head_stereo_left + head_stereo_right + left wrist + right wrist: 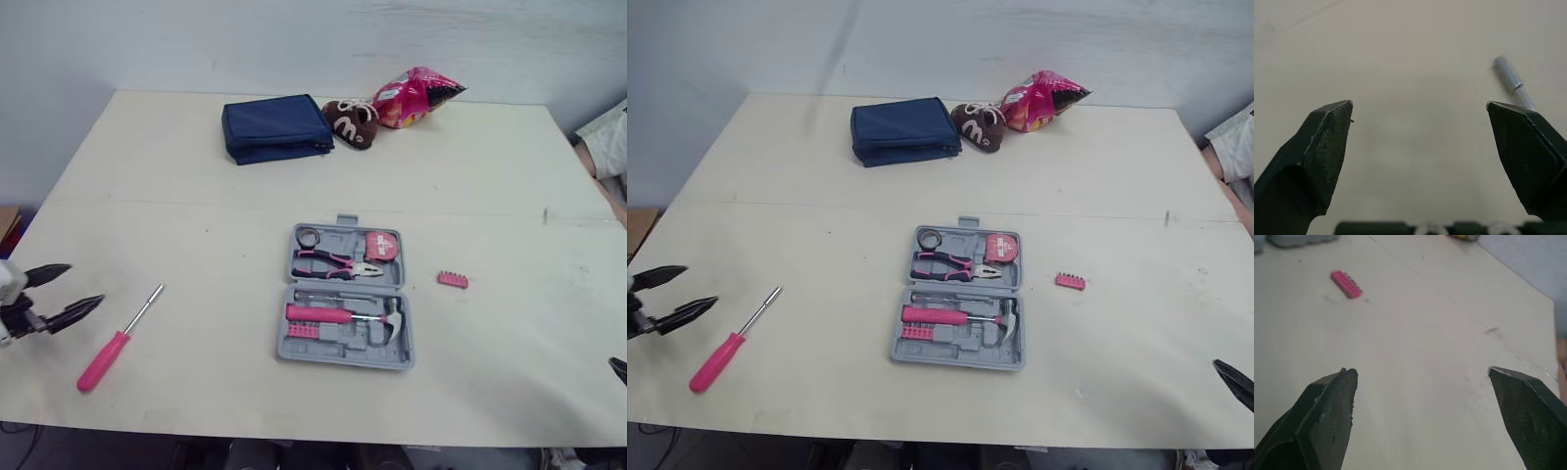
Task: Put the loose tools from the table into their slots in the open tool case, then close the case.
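The grey tool case [345, 298] lies open mid-table, holding pink pliers [338, 263], a tape measure [382, 245] and a hammer [343, 315]. A pink-handled screwdriver [118, 340] lies loose at the near left; its metal shaft [1512, 82] shows in the left wrist view. A small pink bit holder [452, 280] lies to the right of the case and appears as the bit holder [1346, 284] in the right wrist view. My left gripper [67, 292] is open, just left of the screwdriver. My right gripper [1422, 374] is open over bare table at the near right.
A navy pouch [276, 127], a brown plush item [353, 121] and a pink snack bag [416, 95] sit along the table's far edge. A person's sleeve [609, 137] shows at the right edge. The table's near edge [313, 431] runs close below the case.
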Controlling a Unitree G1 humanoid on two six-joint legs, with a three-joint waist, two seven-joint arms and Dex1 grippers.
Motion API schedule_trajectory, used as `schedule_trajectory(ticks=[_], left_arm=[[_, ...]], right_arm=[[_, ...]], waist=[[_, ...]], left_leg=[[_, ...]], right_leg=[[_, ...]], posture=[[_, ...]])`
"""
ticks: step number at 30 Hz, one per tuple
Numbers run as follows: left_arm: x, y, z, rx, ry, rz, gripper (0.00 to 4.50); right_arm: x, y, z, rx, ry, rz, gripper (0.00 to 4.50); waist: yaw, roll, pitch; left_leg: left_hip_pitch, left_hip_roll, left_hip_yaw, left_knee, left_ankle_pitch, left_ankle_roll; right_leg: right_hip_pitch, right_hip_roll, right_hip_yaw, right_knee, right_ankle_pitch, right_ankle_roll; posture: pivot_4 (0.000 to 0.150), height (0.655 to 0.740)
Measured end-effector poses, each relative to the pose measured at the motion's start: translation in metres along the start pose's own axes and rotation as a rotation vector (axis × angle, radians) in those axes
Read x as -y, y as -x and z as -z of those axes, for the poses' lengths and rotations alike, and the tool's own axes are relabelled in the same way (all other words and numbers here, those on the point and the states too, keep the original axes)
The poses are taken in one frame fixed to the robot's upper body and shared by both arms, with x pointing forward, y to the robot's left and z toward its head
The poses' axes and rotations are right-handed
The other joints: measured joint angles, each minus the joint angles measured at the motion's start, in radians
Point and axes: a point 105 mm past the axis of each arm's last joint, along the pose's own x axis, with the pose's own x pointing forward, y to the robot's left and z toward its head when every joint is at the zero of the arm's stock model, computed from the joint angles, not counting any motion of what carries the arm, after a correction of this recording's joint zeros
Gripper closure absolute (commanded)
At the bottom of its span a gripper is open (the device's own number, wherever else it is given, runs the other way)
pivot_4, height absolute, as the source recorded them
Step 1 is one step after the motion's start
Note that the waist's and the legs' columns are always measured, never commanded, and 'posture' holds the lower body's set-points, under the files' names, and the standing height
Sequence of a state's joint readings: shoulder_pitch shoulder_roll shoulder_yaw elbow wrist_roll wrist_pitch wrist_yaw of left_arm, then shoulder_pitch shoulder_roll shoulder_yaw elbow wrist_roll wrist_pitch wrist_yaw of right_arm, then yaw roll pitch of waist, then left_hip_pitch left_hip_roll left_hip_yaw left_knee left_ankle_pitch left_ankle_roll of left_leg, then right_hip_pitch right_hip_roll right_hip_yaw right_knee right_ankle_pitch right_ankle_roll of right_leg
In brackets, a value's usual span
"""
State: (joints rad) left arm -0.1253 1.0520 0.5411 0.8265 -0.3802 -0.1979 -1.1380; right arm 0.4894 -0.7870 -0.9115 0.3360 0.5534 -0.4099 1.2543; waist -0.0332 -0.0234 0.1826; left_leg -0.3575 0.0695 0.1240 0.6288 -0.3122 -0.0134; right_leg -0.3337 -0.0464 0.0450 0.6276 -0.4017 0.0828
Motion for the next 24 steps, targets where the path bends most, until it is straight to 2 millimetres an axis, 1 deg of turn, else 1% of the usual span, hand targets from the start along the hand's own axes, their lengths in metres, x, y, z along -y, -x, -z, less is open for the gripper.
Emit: schedule_trajectory(ticks=[2,4,6,8,12,15,17,19,20,22,24], left_arm=[[-0.016,0.014,0.004,-0.013,0.013,-0.095,0.05],[-0.019,0.017,0.001,-0.002,-0.001,-0.113,0.05],[-0.017,0.012,-0.001,0.019,-0.010,-0.095,0.05],[-0.010,0.002,-0.006,0.056,-0.017,-0.057,0.05],[0.010,-0.020,-0.025,0.122,-0.038,0.076,0.05],[0.030,-0.041,-0.059,0.211,-0.095,0.196,0.05],[0.046,-0.052,-0.079,0.259,-0.117,0.273,0.05],[0.071,-0.066,-0.099,0.312,-0.122,0.385,0.05],[0.083,-0.071,-0.108,0.333,-0.127,0.439,0.05],[0.109,-0.078,-0.121,0.351,-0.118,0.561,0.05],[0.132,-0.082,-0.137,0.384,-0.118,0.669,0.05]], right_arm=[[0.002,0.004,0.005,-0.017,-0.012,0.020,0.00],[0.003,0.000,0.004,-0.005,-0.012,0.021,0.00],[0.003,-0.010,-0.002,0.028,-0.001,0.014,0.00],[0.000,-0.023,-0.007,0.057,-0.006,-0.009,0.00],[-0.009,-0.056,-0.020,0.120,-0.034,-0.090,0.00],[-0.009,-0.085,-0.036,0.153,-0.059,-0.142,0.00],[-0.008,-0.102,-0.042,0.131,-0.066,-0.175,0.00],[-0.009,-0.124,-0.048,0.099,-0.092,-0.224,0.00],[-0.011,-0.132,-0.052,0.111,-0.100,-0.246,0.00],[-0.020,-0.148,-0.059,0.131,-0.126,-0.326,0.00],[-0.030,-0.160,-0.061,0.133,-0.151,-0.414,0.00]], waist=[[0.000,0.000,0.000],[0.000,0.000,0.000],[-0.002,0.000,0.000],[-0.004,-0.001,0.000],[-0.005,-0.002,0.000],[-0.007,-0.001,0.000],[-0.011,-0.001,0.000],[-0.016,-0.002,0.000],[-0.018,-0.002,0.000],[-0.023,-0.002,0.001],[-0.024,-0.001,0.001]], left_leg=[[-0.001,0.000,0.000,0.000,0.000,0.000],[-0.001,0.000,0.001,0.001,0.001,0.001],[0.000,-0.001,0.001,0.002,0.002,0.000],[0.000,-0.001,0.001,0.002,0.005,0.000],[0.000,-0.001,0.000,0.002,0.009,-0.002],[0.000,-0.001,0.000,0.003,0.010,-0.002],[0.000,-0.002,0.001,0.003,0.010,-0.002],[-0.001,-0.001,0.001,0.005,0.011,-0.003],[-0.002,-0.001,0.000,0.005,0.011,-0.004],[-0.004,0.000,0.001,0.008,0.013,-0.007],[-0.008,0.001,0.001,0.011,0.014,-0.007]], right_leg=[[-0.002,0.000,0.000,0.002,0.000,0.000],[-0.002,0.000,0.001,0.004,0.000,0.000],[-0.003,-0.001,0.001,0.008,0.000,0.000],[-0.003,-0.001,0.001,0.011,0.000,0.001],[-0.006,0.000,0.001,0.018,0.001,0.000],[-0.007,0.000,0.002,0.020,0.001,0.000],[-0.007,0.000,0.002,0.020,0.001,0.000],[-0.007,0.000,0.002,0.020,0.001,0.001],[-0.008,0.001,0.002,0.020,0.001,0.001],[-0.008,0.003,0.003,0.020,0.001,0.001],[-0.011,0.005,0.003,0.020,0.001,0.001]], posture=[[0.150,0.7400],[0.150,0.7400],[0.150,0.7400],[0.150,0.7400],[0.150,0.7400],[0.150,0.7400],[0.150,0.7400],[0.150,0.7400],[0.150,0.7400],[0.150,0.7400],[0.150,0.7400]])
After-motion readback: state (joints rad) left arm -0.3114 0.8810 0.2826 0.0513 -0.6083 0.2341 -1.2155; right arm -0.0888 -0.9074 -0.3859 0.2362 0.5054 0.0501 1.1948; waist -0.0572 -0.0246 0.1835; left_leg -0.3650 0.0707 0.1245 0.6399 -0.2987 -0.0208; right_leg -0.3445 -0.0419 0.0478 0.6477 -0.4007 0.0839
